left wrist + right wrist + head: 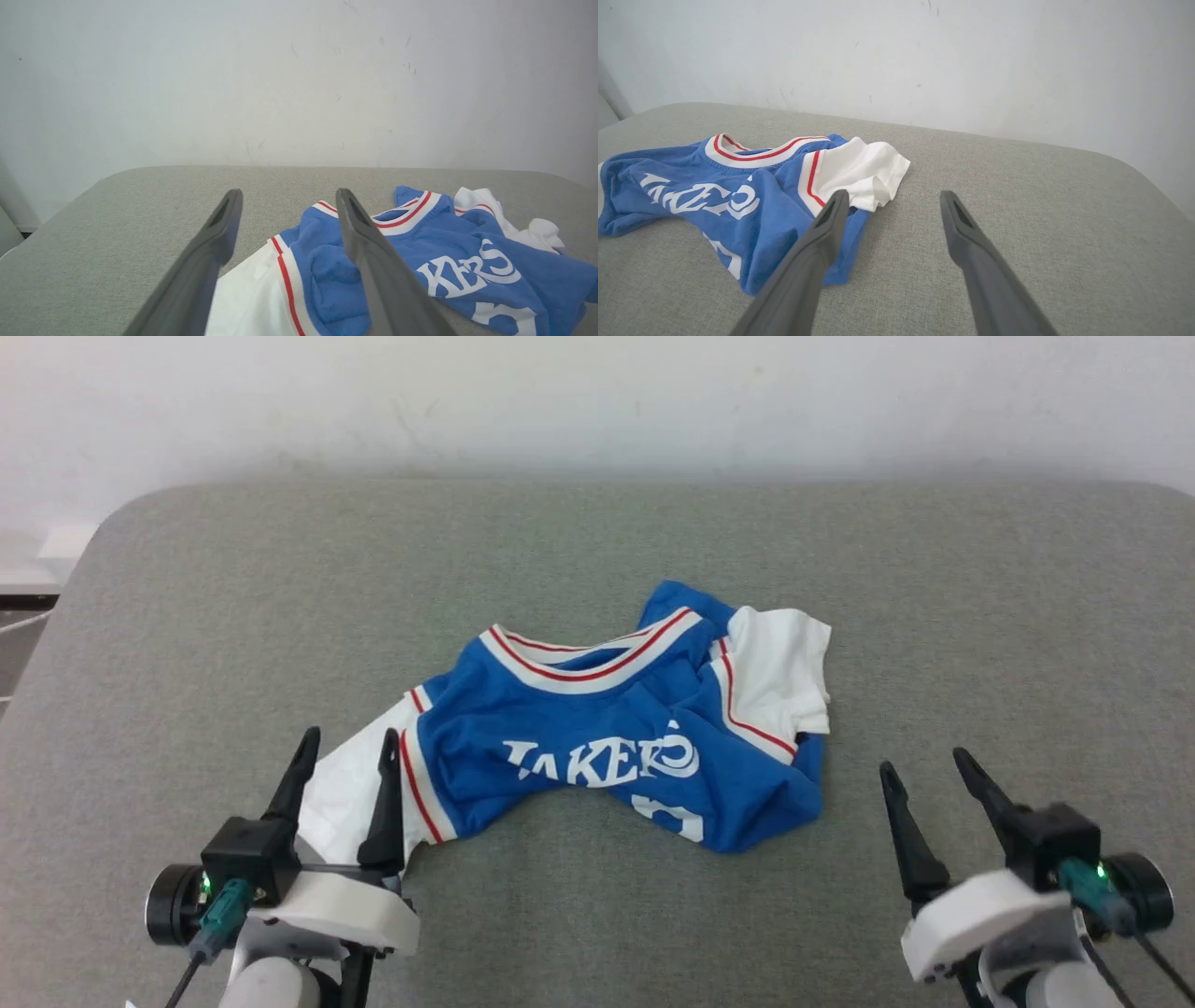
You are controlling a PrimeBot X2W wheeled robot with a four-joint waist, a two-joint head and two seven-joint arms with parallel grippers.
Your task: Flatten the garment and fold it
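Observation:
The garment (597, 737) is a royal-blue jersey with white sleeves, red-and-white trim and white lettering. It lies crumpled in the middle of the grey padded table (597, 551), its lower part bunched under. My left gripper (347, 749) stands open at the lower left, fingers straddling the white left sleeve (350, 793) with nothing gripped. In the left wrist view the garment (420, 261) spreads to the right behind the open left gripper (288, 199). My right gripper (924, 767) is open to the right of the cloth, apart from it. The right wrist view has the garment (738, 196) left of the right gripper (894, 200).
A pale wall (597, 392) rises behind the table's far edge. The table's rounded corners show at the far left (121, 523) and far right. Bare grey surface lies around the jersey on all sides.

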